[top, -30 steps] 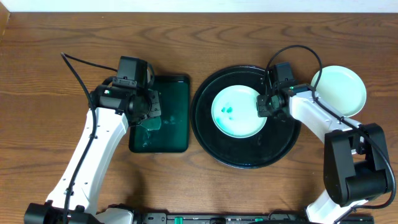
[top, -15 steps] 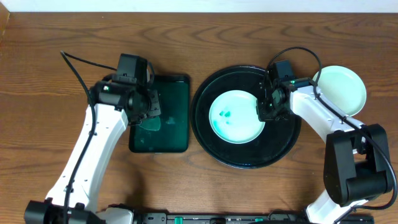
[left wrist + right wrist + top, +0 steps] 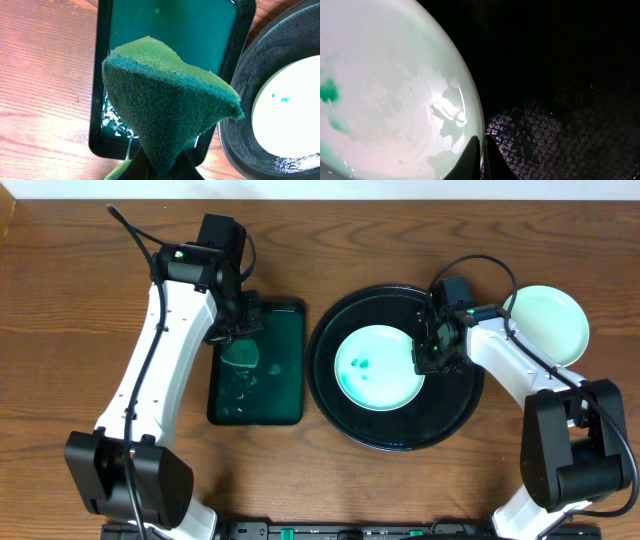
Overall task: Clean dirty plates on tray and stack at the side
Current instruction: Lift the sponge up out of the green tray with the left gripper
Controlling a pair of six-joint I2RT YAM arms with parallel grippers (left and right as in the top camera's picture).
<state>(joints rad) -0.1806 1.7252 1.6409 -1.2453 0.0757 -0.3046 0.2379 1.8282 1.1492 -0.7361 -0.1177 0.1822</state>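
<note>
Right gripper (image 3: 481, 142), fingers pressed together at the right rim of the green-smeared plate (image 3: 375, 370), which sits centre-left in the black tray (image 3: 450, 420). A clean plate (image 3: 545, 325) lies on the table (image 3: 60, 300) off the tray's right edge. Left gripper (image 3: 238, 330) pinches a sponge (image 3: 165, 95) above the green tray (image 3: 285, 395). Risk: wet tray, so scrubbing may slide the plate loose

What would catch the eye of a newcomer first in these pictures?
The green sponge, pinched in the left gripper above the dark green tray. Next, the white plate with teal smears on the black tray at centre, its right rim nipped by the right gripper.
</note>
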